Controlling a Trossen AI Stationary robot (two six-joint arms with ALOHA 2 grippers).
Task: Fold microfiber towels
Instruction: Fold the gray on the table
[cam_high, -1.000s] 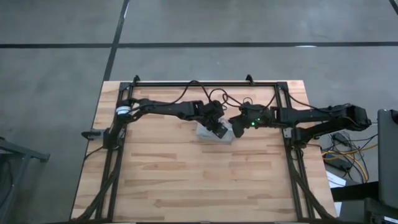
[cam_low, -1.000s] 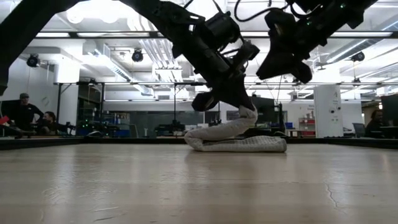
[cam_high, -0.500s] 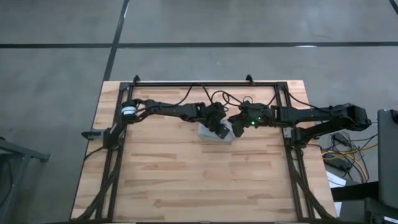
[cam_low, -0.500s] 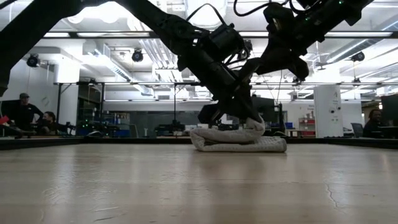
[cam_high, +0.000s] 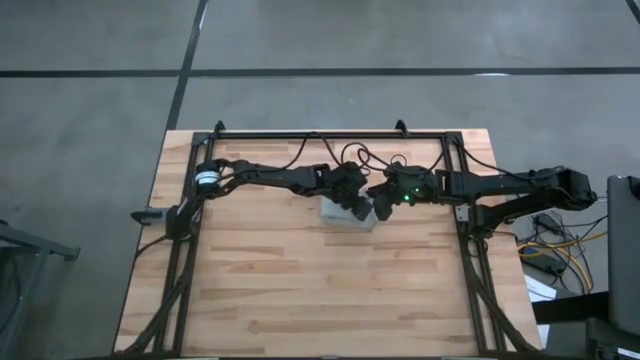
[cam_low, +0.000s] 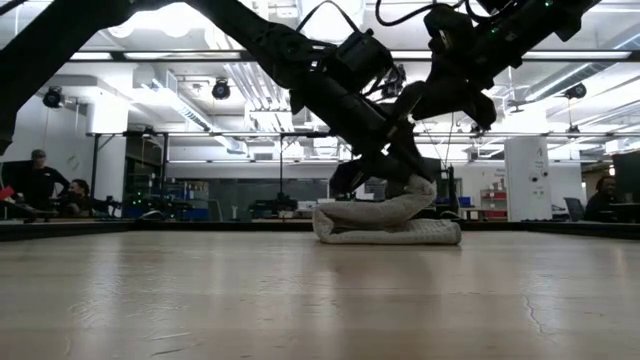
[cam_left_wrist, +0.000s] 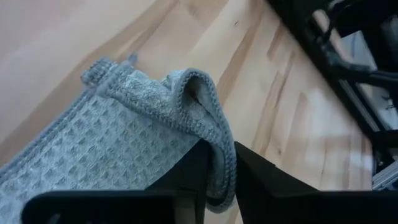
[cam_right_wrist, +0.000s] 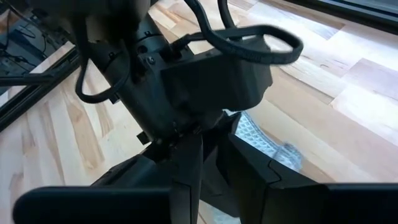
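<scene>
The grey-blue microfiber towel (cam_high: 345, 215) lies as a folded bundle (cam_low: 385, 228) on the middle of the wooden table. Its waffle surface and hemmed edge take up the left part of the left wrist view (cam_left_wrist: 124, 137). My left gripper (cam_low: 410, 182) sits low over the bundle's right end, opening on a raised fold (cam_left_wrist: 221, 177). My right gripper (cam_high: 380, 205) hangs just to the right of it, above the towel (cam_low: 470, 105). Its fingers stand a little apart (cam_right_wrist: 214, 177) with nothing between them. The left arm's wrist (cam_right_wrist: 199, 74) blocks most of that view. My left gripper is letting go of a curled-over hemmed edge of the towel (cam_left_wrist: 217, 146) between its two fingers. The fingers come slanting down from the table's left. The fold stands a little above the bundle (cam_low: 418, 190), while the remaining towel lies on the table.
A black frame (cam_high: 330, 133) runs along the far edge and down both sides of the table. Bare wood (cam_high: 320, 290) stretches toward the near edge. People sit in the room beyond the table (cam_low: 40, 185).
My left gripper has gone down and toward the table's right edge with the towel's fold. The raised layer has come down over the bundle, and the bundle's left end has drawn in toward the right.
</scene>
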